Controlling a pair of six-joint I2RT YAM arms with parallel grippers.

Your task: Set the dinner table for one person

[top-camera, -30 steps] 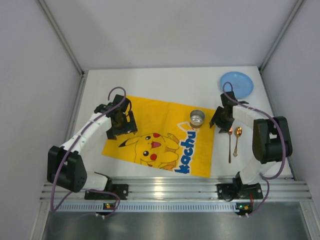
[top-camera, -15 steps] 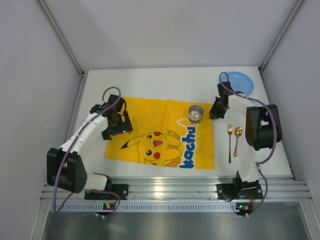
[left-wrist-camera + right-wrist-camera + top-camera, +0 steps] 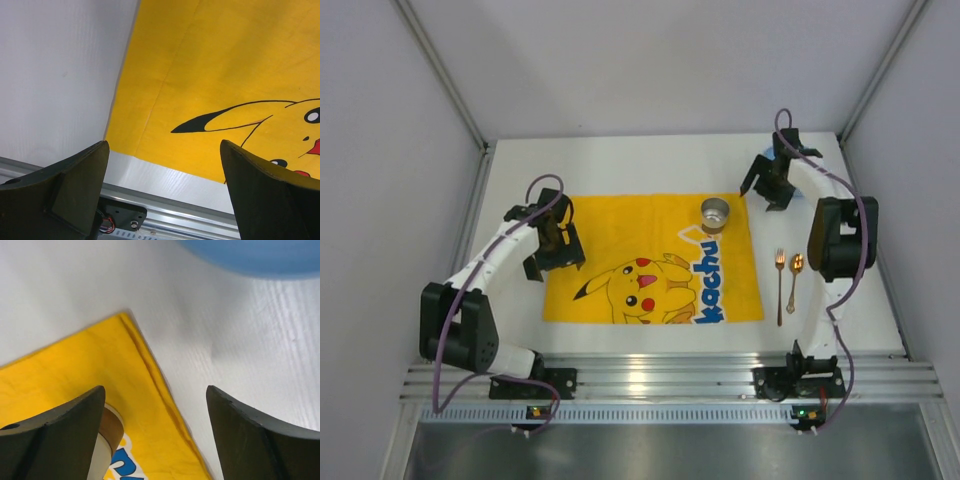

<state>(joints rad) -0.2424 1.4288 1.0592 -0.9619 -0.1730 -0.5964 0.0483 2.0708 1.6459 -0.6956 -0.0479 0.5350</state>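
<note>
My left hand (image 3: 556, 238) hangs over the left edge of the yellow cloth (image 3: 650, 260), arm bent at the elbow, fingers spread wide with nothing between them. My right hand (image 3: 767, 186) is stretched far out above the cloth's far right corner, near the metal cup (image 3: 715, 212), likewise spread and empty. The white desk (image 3: 620, 160) lies beneath both, bearing the cloth.
</note>
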